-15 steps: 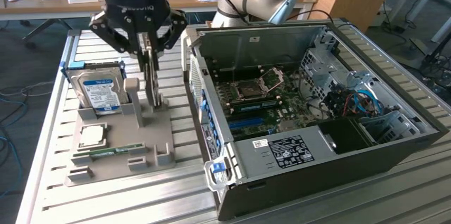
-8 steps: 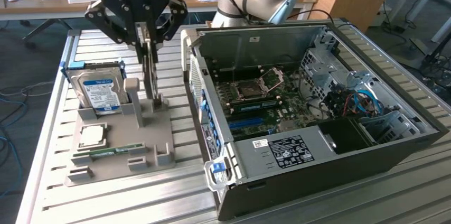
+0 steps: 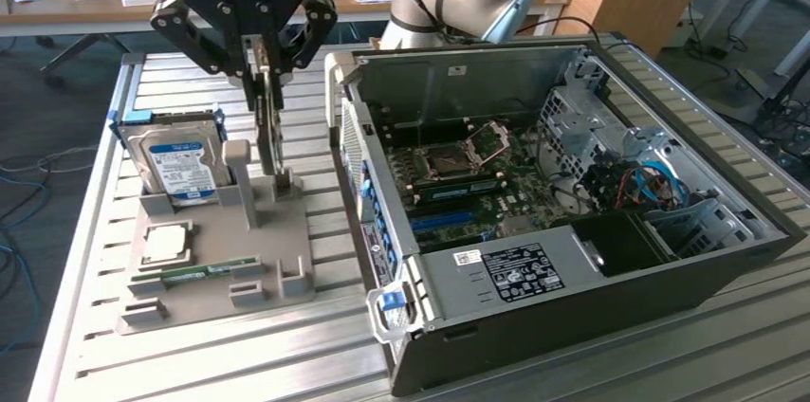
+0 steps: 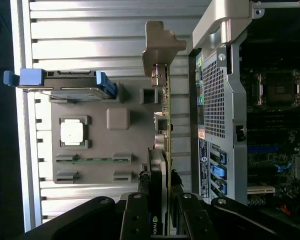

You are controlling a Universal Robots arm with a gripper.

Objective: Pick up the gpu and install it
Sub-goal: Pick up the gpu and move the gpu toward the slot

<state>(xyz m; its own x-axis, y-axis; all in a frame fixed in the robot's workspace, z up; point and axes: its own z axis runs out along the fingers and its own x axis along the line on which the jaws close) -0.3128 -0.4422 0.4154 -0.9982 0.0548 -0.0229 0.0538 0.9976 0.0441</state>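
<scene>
Your pincer [image 3: 262, 75] is clamped on the gpu [image 3: 269, 137], which hangs edge-on over the tray [image 3: 203, 300]. You can't tell whether its lower edge sits in the tray's slot.

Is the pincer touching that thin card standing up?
Touching. The wrist view shows the pincer squeezing the gpu from both flat sides, with no gap between them.
</scene>
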